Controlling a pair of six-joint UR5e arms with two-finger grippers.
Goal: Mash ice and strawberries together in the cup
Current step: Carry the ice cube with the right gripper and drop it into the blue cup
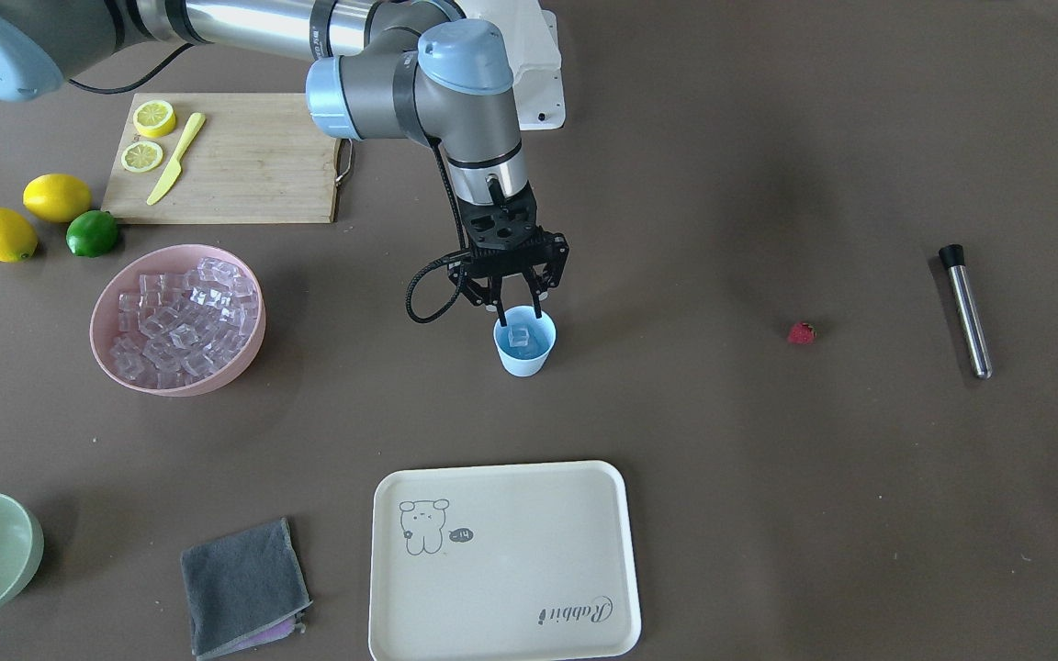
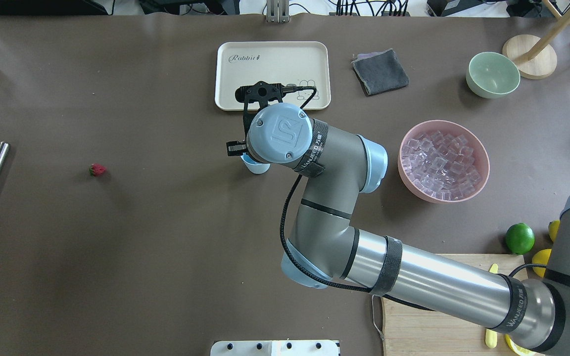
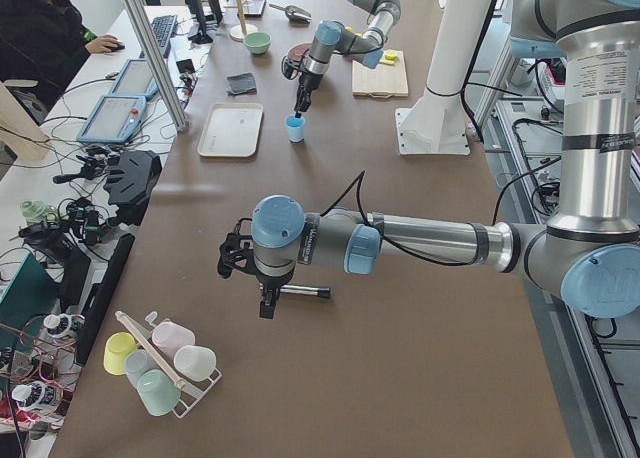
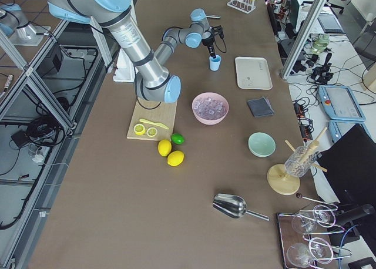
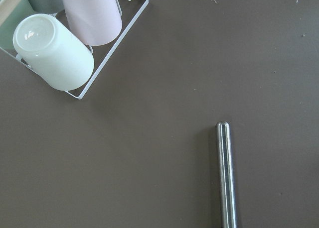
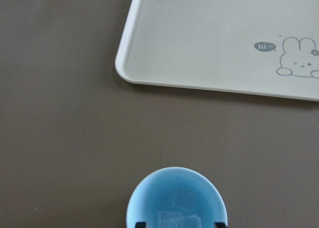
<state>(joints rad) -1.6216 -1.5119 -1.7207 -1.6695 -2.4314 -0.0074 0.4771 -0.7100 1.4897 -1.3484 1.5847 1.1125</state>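
Light-blue cup [image 1: 523,356] stands on the counter [image 1: 722,459], clear glossy ice [image 1: 519,335] inside. Right hand [image 1: 519,317] at its mouth, spread, gripping nothing. Red strawberry [image 1: 802,332] lies well apart; left hand [image 3: 265,308] state: cannot tell.

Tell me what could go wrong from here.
1. The right pincer has its fingertips at the cup's rim, with ice inside. Lifting off-centre might tip this small cup.
2. The strawberry lies far from the cup. It is small and round, so it may slip or roll when grasped.
3. The metal rod lies flat. It is smooth and round, so it could roll away from a pinch.
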